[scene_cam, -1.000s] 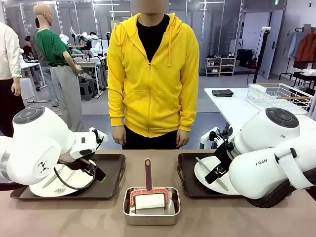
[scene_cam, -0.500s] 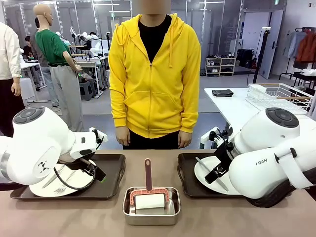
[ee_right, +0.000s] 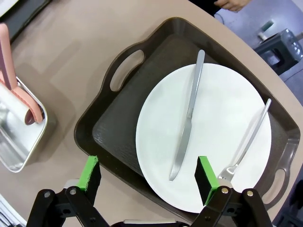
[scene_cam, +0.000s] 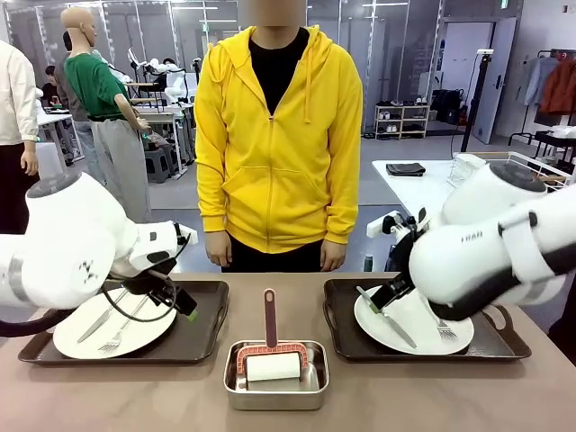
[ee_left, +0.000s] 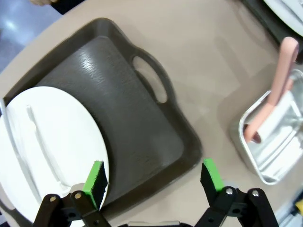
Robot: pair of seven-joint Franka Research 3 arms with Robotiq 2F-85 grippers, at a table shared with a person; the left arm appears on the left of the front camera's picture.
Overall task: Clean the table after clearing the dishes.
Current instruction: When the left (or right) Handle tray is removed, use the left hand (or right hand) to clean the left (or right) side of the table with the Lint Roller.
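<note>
Right end effector (ee_right: 147,172) hangs open over tray (ee_right: 116,127) holding plate (ee_right: 222,109), knife (ee_right: 189,118), fork (ee_right: 248,139).

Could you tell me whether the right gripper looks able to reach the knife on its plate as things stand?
Probably yes: the right gripper hangs open over the plate, the knife lies bare on it, and nothing stands between them.
</note>
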